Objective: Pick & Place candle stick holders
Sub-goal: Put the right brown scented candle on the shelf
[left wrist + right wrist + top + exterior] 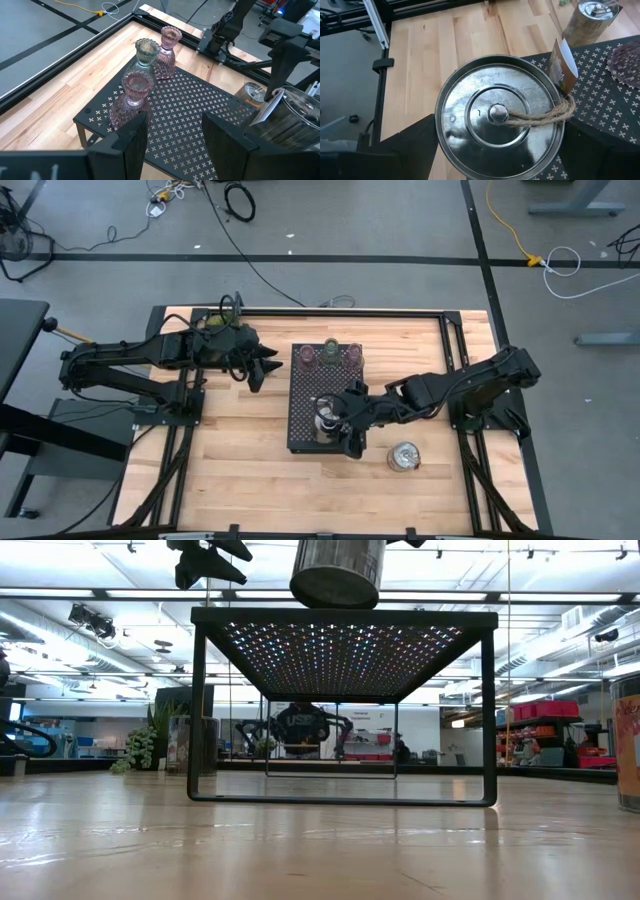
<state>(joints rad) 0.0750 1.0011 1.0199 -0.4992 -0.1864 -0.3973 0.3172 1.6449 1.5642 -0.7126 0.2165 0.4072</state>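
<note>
A black perforated tray (300, 420) stands on legs at the table's middle. Two pinkish holders (308, 357) (353, 355) and a pale green one (331, 347) stand upright on its far edge; they also show in the left wrist view (131, 97) (167, 47) (145, 55). My right gripper (340, 428) is shut on a silvery lidded holder (500, 115) over the tray's near part. A second silvery holder (404, 457) stands on the table right of the tray. My left gripper (262, 368) is open and empty at the tray's far left corner. My right gripper pinches the silvery holder by two opposite sides of its round wall (442, 145), below the lid, one finger (415, 145) on each side. The fingers slant down from the table's right. The holder hangs a little tilted just above the tray top (338, 575).
A cord and a paper tag (562, 67) hang from the held holder's lid knob. The tray's open frame (340, 705) stands well above the wood. A green plant (218, 323) sits behind my left arm. Bare wood lies near and left of the tray.
</note>
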